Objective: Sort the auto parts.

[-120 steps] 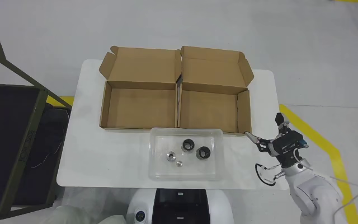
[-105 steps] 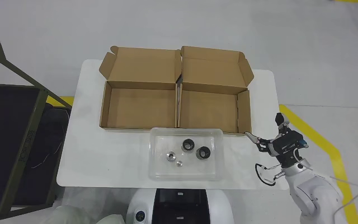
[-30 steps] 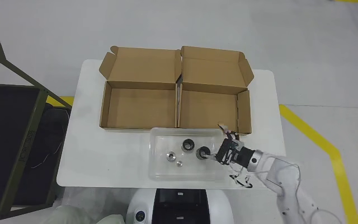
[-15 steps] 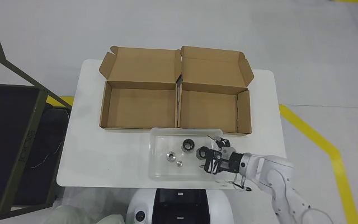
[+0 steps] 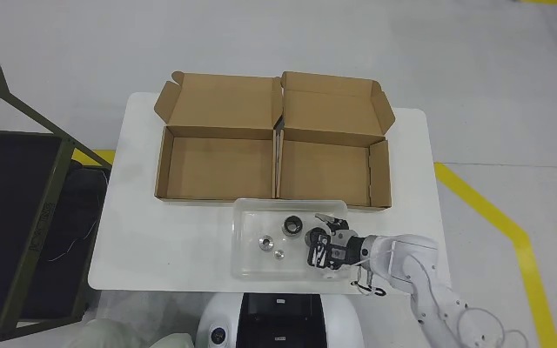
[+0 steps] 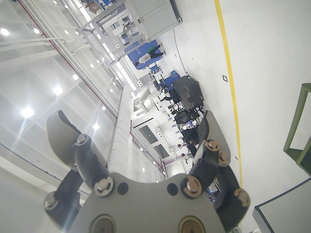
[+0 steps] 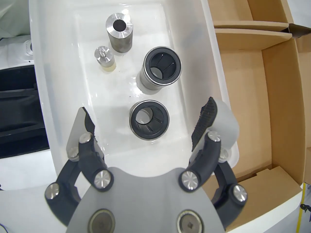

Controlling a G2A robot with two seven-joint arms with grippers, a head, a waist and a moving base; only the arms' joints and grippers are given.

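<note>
Black ribbed pads (image 7: pixel 206 112) on the right end effector (image 7: pixel 147 112): spread wide, nothing held. It hangs over the right end of the clear tray (image 7: pixel 41 78), straddling an upright metal sleeve (image 7: pixel 148 122) with a black end ring. Neither pad touches the sleeve. One finger sits close to the tray wall on the box side, so clearance there looks tight.

Sleeve, judged: steel body, rigid, heavy for its bulk, smooth-walled and likely slippery. It is hollow but thick enough that crushing seems unlikely. Best hold: across the outer wall, pads on opposite sides, below the black ring, centred so it cannot pivot or squirt out. The tray looks like light plastic and may slide if nudged.

Further along the tray: a second sleeve (image 7: pixel 161 67) just beside the first, not touching. Past it are a plain steel cylinder (image 7: pixel 119 32) and a small stud (image 7: pixel 104 56), both upright, near each other.

Beyond the tray on the white surface (image 5: pixel 139 235): left box (image 5: pixel 219 165) and right box (image 5: pixel 324 170), open cardboard, side by side and touching. Presumably these are the sorting destinations.

Left end effector (image 6: pixel 132 120): wide open, holding nothing, pointed off into the room.
</note>
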